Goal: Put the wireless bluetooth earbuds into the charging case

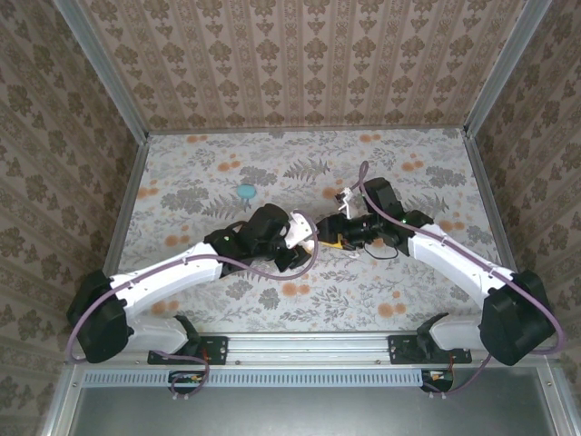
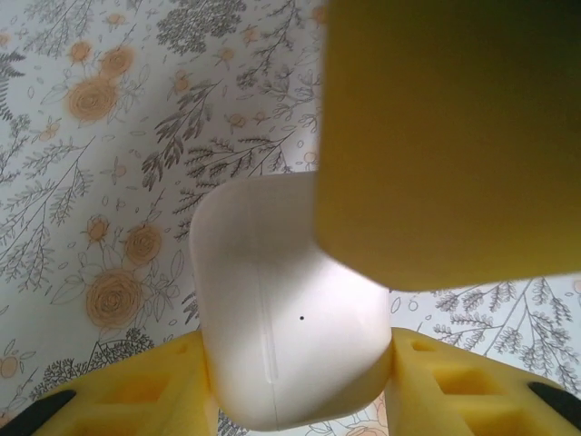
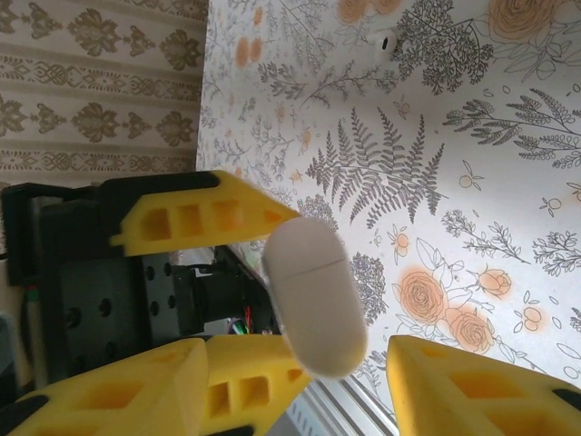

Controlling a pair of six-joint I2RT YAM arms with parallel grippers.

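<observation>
One white charging case (image 2: 281,309), glossy and rounded, with a faint seam and a tiny dark dot, is clamped between the yellow left fingers (image 2: 145,395) at mid-tabletop (image 2: 91,182). In the right wrist view it looks pill-shaped, its long axis slanting from upper left to lower right. The right fingers (image 3: 472,381) stand apart, gripping nothing. A white earbud (image 3: 386,41) lies on the tabletop beyond

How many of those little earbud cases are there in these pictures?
2. The left end effector clamps a white case; a teal one lies alone on the table, farther back and left. Another could hide beneath the arms.
</observation>
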